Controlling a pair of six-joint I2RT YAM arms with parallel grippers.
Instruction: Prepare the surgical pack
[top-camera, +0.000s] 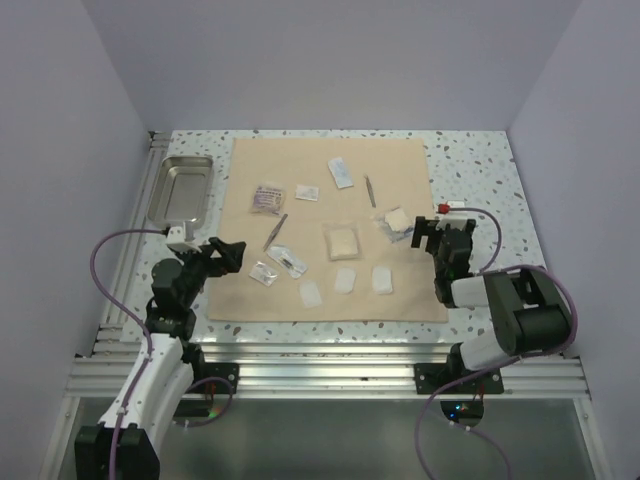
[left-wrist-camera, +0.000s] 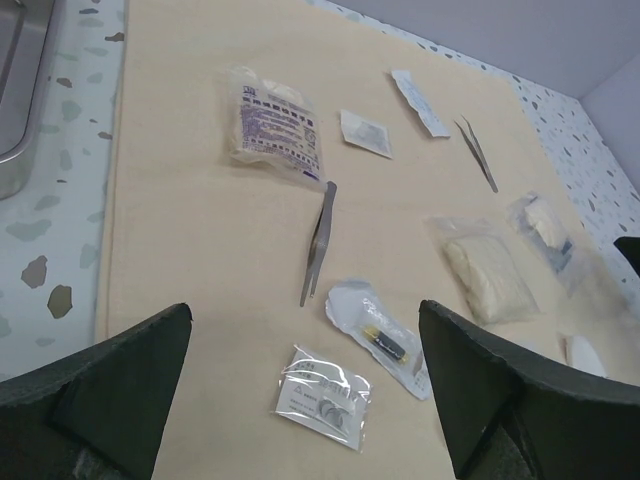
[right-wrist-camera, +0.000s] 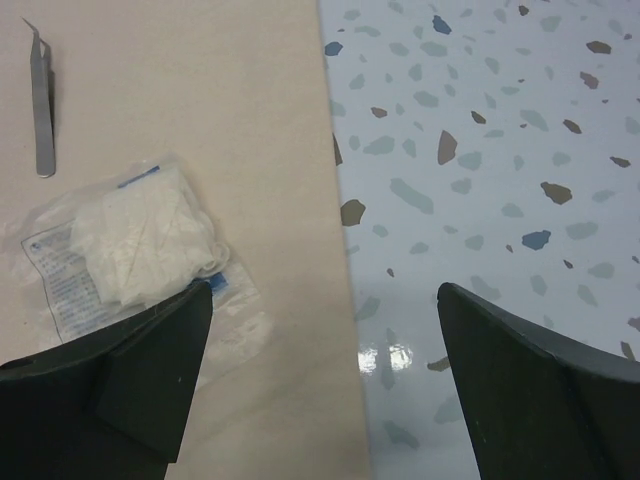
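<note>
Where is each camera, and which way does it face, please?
Top external: above, behind the bases, looking down on the tan cloth sheet, left end effector and right end effector.
Left wrist: on the left arm, facing forward across the cloth; open end effector frames it.
Right wrist: on the right arm, facing down at the cloth's right edge; open end effector shows.
Both wrist views share the clear gauze packet.

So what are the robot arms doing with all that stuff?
Nothing is held yet. The left gripper and right gripper are both open, one at each side of the tan cloth. The cloth lies flat, with packets and tweezers spread on it. The metal tray sits empty on the table, left of the cloth.
</note>
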